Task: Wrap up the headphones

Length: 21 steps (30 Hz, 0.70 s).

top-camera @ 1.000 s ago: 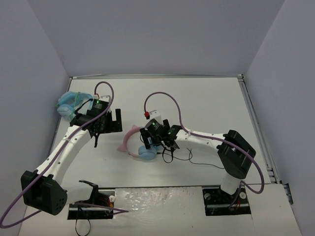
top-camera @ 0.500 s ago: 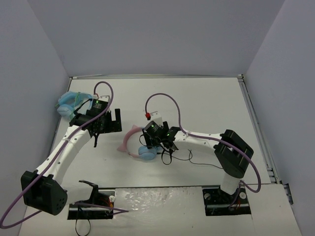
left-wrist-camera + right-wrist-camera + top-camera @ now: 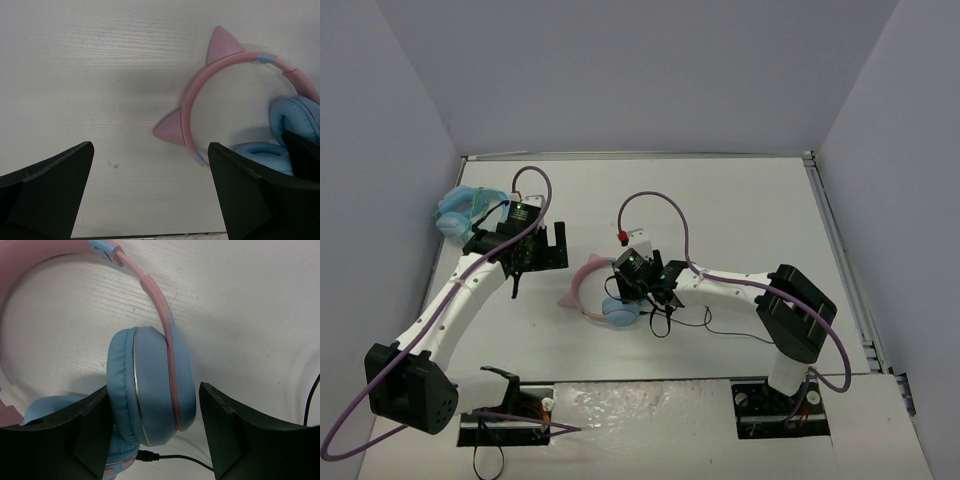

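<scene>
1. We find the headphones [image 3: 602, 296] lying flat on the table [image 3: 740, 200], roughly midway between the two arms. The pink headband points toward the left arm and the blue cups sit under the right wrist.
2. Our right gripper [image 3: 155, 415] is closing, with one finger on each side of an ear cup [image 3: 150, 385]. The wrist view shows a gap on the right side, so nothing is grasped yet.
3. Our left gripper [image 3: 150, 165] is also released and holds nothing. It hangs over bare table just beside the cat-eared headband [image 3: 200, 115].
4. The thin black cable [image 3: 720, 325] trails loose across the table toward the right arm's base, with its plug seated at the bottom of the cup.
5. We judge the step in hand to be securing the headset, because no winding of the cable shows.
6. The next move calls for finishing the close of the right fingers squarely on the cup. They should stay clear of the plug.
7. The left gripper would then need to pin the band or fetch the cable.
8. The all-blue item [image 3: 460, 210] at the far left stays out of it.
</scene>
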Available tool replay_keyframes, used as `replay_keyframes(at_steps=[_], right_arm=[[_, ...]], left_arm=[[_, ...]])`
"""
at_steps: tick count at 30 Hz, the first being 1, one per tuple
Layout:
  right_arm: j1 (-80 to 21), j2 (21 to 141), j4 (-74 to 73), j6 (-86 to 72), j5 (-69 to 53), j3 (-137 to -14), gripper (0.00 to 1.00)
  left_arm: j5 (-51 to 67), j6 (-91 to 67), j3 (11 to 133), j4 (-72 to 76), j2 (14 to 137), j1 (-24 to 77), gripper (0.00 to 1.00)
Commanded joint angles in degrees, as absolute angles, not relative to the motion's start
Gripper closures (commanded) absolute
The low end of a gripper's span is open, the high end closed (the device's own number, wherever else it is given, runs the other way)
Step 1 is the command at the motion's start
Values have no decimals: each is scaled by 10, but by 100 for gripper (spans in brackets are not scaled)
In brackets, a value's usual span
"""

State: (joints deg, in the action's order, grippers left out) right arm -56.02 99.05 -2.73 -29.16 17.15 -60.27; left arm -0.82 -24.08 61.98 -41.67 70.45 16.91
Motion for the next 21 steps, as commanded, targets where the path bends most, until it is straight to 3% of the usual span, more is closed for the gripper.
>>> replay_keyframes(at_steps=[1, 5, 10, 21], right_arm=[[-569, 967, -47, -292, 192, -592, 41], [-570, 967, -47, -290, 195, -593, 47], [-570, 968, -48, -280, 200, -607, 66], [-583, 980, -77, -223, 204, -684, 91]], left_arm=[[-6, -232, 632, -400, 703, 166, 3], [-4, -231, 631, -400, 706, 166, 3], [0, -230, 630, -398, 710, 166, 3], [0, -227, 628, -400, 717, 166, 3]])
